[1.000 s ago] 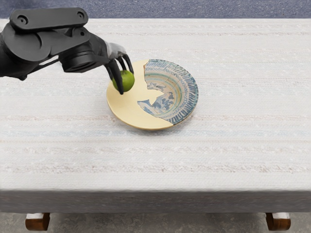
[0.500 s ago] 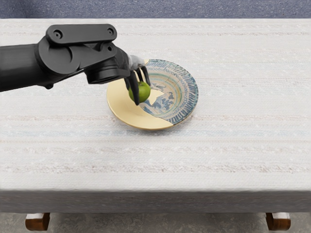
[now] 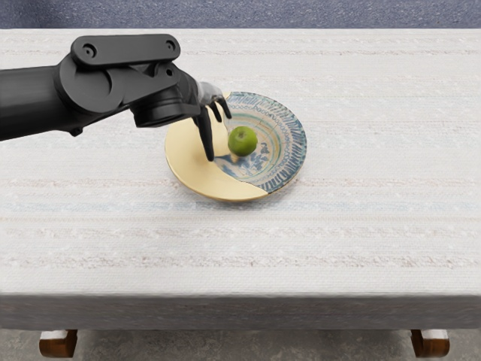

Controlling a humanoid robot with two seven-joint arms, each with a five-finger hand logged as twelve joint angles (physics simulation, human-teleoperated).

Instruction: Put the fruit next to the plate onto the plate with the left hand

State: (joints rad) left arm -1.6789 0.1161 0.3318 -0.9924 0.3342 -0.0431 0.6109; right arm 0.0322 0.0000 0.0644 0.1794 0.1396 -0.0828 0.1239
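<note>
Fruit (image 3: 243,141) on plate (image 3: 197,171), just apart from robot hand (image 3: 201,109)

- Fruit (image 3: 243,141): plain green.
- Plate (image 3: 197,174): yellow-tan on its left part, blue and white concentric rings on the right.
- Robot hand (image 3: 208,120): black.
- Desk (image 3: 338,218): off-white, faint horizontal stripes.

Matt woven cloth on table (image 3: 361,226); glazed plate (image 3: 197,179); smooth fruit (image 3: 243,141).

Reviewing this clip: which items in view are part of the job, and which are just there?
Job:
green fruit, lying on the plate
plate
left hand, open beside the fruit

Just there:
table
</note>
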